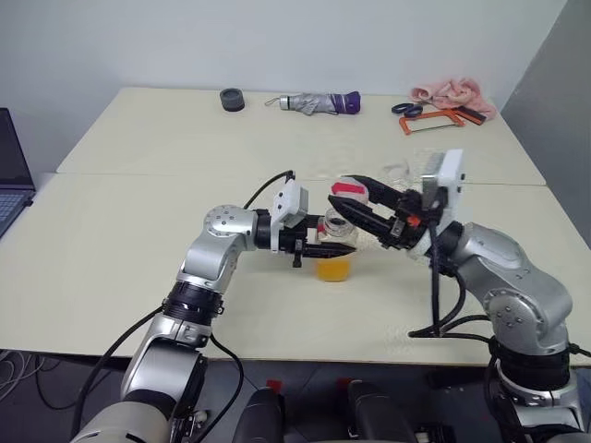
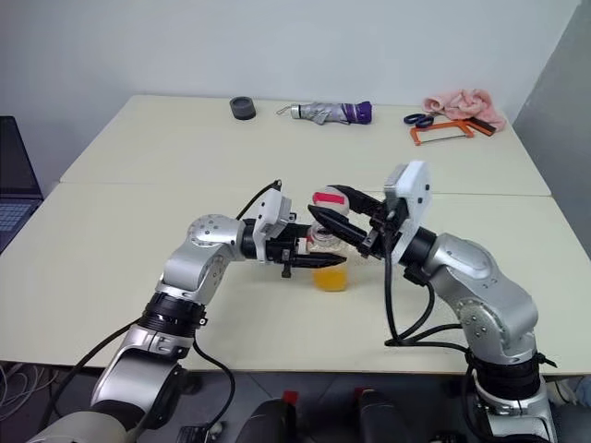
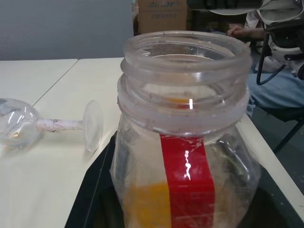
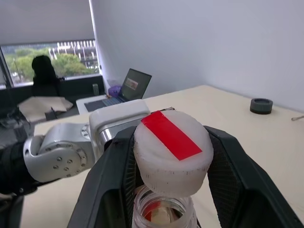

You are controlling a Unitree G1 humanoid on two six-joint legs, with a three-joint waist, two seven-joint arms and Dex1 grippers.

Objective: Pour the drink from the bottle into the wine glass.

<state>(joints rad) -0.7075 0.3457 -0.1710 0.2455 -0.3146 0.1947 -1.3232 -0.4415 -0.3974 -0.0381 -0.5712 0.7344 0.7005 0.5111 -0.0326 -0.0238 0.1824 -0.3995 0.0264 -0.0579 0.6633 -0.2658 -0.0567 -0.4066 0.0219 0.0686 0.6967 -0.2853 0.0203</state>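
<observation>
The small clear bottle (image 1: 334, 247) is held upright above the table with its mouth uncovered and the orange drink (image 1: 333, 269) low inside it. My left gripper (image 1: 340, 243) is shut on the bottle's upper body, and its black fingers (image 3: 90, 199) flank the red label stripe. Just above the mouth, my right gripper (image 1: 343, 196) is shut on the red-and-white cap (image 4: 172, 149), which is lifted clear of the threads. The wine glass (image 3: 19, 126) lies on its side on the table beyond the bottle, its foot (image 3: 92, 126) turned toward the bottle.
Along the far table lie a black round object (image 1: 232, 99), a folded umbrella (image 1: 319, 101), scissors (image 1: 406, 108), an orange hacksaw (image 1: 434, 120) and a pink cloth (image 1: 452, 92). A laptop (image 1: 11, 175) sits at the left edge. A seated person (image 3: 270, 71) is beyond the table.
</observation>
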